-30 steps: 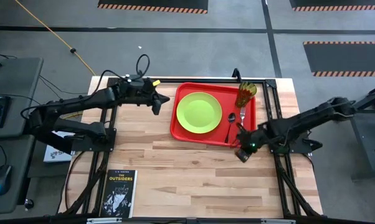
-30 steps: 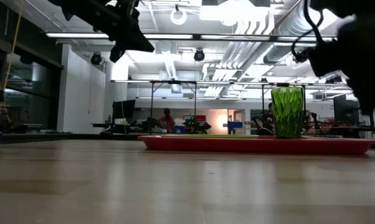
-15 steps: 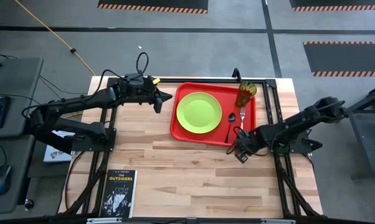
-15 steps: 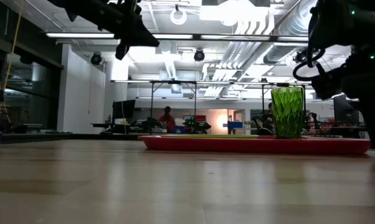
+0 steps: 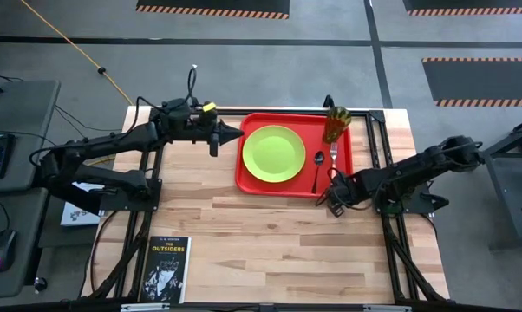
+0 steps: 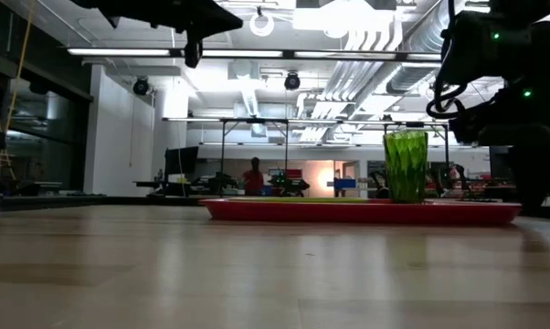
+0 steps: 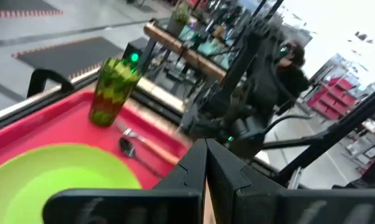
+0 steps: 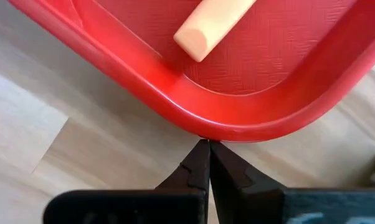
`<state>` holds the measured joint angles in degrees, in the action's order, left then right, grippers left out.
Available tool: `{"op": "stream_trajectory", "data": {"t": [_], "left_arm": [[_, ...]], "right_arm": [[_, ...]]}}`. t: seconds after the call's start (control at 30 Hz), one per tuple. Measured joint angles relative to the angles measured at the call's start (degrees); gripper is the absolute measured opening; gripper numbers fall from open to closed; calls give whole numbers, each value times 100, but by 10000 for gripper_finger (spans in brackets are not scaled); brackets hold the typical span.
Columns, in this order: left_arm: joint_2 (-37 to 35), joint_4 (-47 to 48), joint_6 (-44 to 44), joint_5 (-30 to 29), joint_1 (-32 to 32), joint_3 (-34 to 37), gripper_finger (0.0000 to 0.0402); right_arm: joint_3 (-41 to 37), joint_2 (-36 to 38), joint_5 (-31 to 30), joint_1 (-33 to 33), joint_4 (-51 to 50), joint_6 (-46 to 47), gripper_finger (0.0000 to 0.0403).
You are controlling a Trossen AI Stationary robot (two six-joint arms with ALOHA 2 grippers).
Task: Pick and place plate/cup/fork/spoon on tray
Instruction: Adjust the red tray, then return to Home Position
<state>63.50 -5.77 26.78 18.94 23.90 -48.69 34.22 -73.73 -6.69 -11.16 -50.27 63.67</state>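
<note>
The red tray [image 5: 251, 178] lies flat on the table at the far middle. On it rest the lime-green plate [image 5: 273, 154], the green cup [image 5: 336, 124] upright at its far right corner, the dark spoon [image 5: 317, 169] and the peach-handled fork [image 5: 334, 156]. My right gripper [image 5: 330, 196] is shut at the tray's near right corner. My left gripper [image 5: 239, 134] is shut and empty, high above the tray's far left corner [image 6: 197, 23]. My right gripper touches the outer rim of the tray's rounded near right corner [image 8: 203, 129] with its shut fingertips [image 8: 199, 155]. It points nearly straight down, reaching in from the table's near right side. The tray lies flat on the table, the fork's handle end [image 8: 206, 28] just inside that corner.
A black book [image 5: 166, 269] lies at the table's near left. Black frame rails run along the table's left and right sides [image 5: 391, 243]. The wood between the tray and the near edge is bare. A person [image 6: 254, 174] stands far off in the room.
My right gripper has gone toward the table's left and far edges, against the tray's corner. The tray, with the plate, cup, fork and spoon on it, has slid a little toward the left and far edges. My left gripper has gone right and up.
</note>
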Motion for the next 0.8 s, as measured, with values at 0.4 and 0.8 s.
{"op": "stream_trajectory", "data": {"t": [0.4, 0.8], "left_arm": [[-474, -122, 15, -6, 0, -1, 0], [-1081, 490, 12, 29, -106, -1, 0]], "right_arm": [[2, 0, -89, 482, -196, -582, 0], [4, 575, 881, -164, -335, -1198, 0]]}}
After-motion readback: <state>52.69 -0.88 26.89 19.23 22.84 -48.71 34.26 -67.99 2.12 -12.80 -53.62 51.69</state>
